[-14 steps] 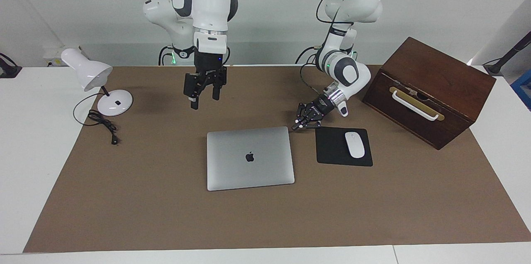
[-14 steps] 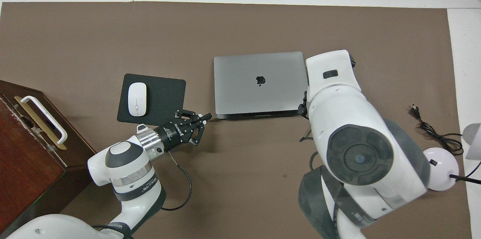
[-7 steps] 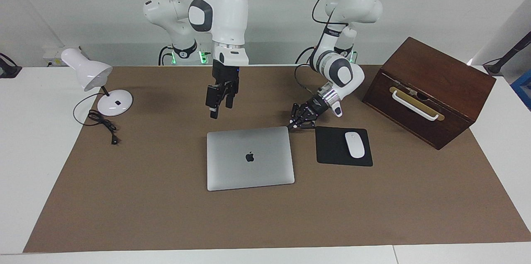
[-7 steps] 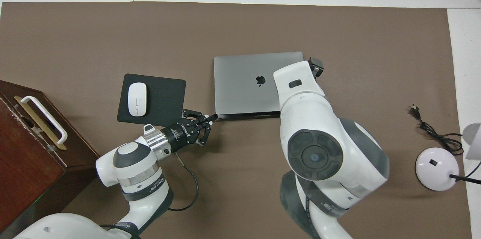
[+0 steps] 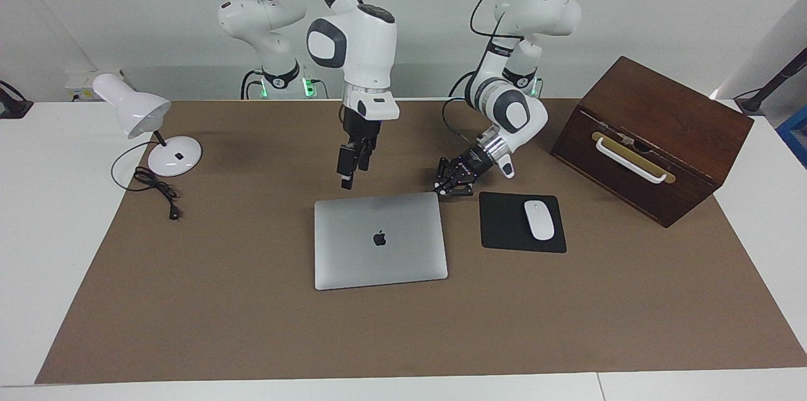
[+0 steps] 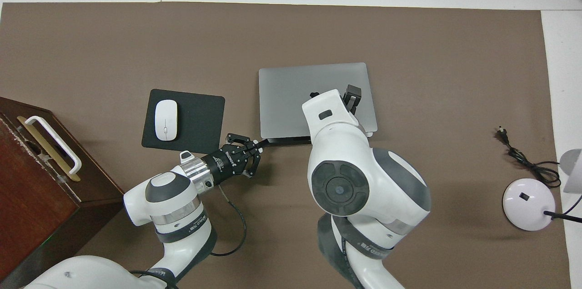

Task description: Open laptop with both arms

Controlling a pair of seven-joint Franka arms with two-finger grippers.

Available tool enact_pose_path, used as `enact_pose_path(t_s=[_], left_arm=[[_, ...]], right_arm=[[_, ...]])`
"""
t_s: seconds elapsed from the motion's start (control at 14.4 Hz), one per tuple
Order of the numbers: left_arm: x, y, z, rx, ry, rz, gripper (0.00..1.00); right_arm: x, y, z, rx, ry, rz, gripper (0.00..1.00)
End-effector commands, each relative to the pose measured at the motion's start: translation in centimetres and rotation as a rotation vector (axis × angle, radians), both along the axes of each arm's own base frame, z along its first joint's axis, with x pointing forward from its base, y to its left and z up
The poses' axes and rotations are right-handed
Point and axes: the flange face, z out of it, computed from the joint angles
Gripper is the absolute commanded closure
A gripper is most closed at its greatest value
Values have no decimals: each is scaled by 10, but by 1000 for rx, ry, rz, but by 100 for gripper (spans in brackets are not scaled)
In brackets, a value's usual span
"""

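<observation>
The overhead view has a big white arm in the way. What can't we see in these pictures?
- Overhead view: the right arm covers part of the laptop lid and its near edge.
- Both views: whether the left gripper touches the laptop's corner is too small to tell.
- Overhead view: the right gripper, raised above the laptop's near edge, is under the arm, so its fingers stay unclear.
</observation>
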Motion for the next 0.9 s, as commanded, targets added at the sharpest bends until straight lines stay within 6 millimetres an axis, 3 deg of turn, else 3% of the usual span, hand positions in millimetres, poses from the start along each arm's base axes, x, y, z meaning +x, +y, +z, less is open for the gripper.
enact_pose_path(t_s=[0.0,0.35,0.83], left_arm=[[3,-9,-1,16,-10,14,100],[5,-13,-3,24,-3,25,100],[6,-18,-9,36,9,34,100]], right_arm=[[-3,7,-21,-5,3,50,0],[-19,11,-54,-5,38,87,0],[-23,24,-91,-6,68,127,0]])
